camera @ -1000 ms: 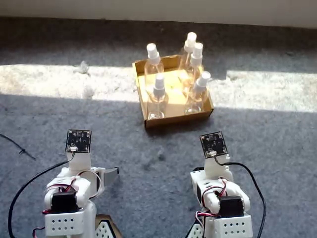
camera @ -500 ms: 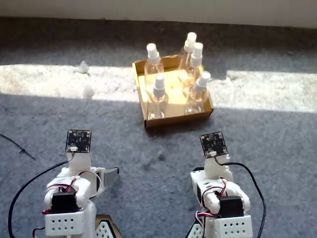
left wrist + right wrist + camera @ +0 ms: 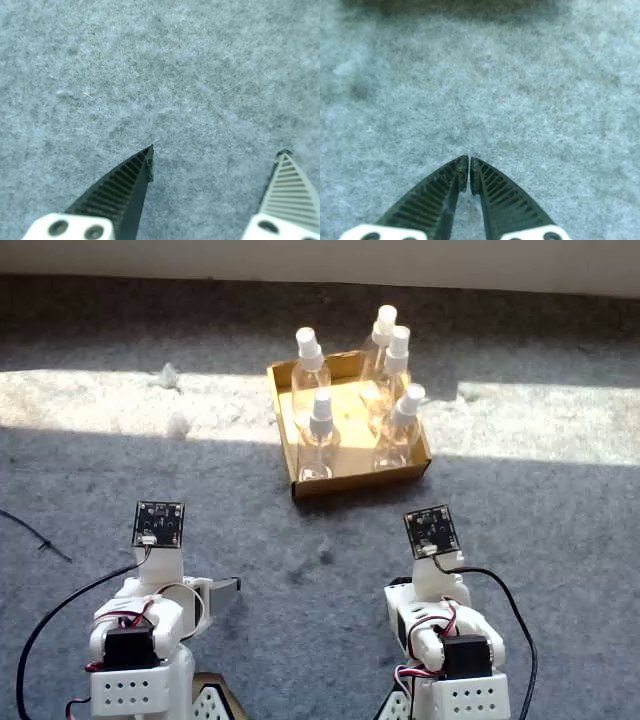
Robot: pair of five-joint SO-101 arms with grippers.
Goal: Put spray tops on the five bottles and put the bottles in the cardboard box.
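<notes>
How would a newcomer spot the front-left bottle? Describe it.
Find the cardboard box on the sunlit grey carpet. Five spray-topped bottles stand there: three clustered, two apart. Take the front bottle of that pair, nearest the arms.

The rearmost bottle (image 3: 384, 320) is partly hidden behind another bottle (image 3: 398, 345).

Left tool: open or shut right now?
Open. In the left wrist view, the left tool has its two fingers spread wide, with bare carpet between them and nothing held.
</notes>
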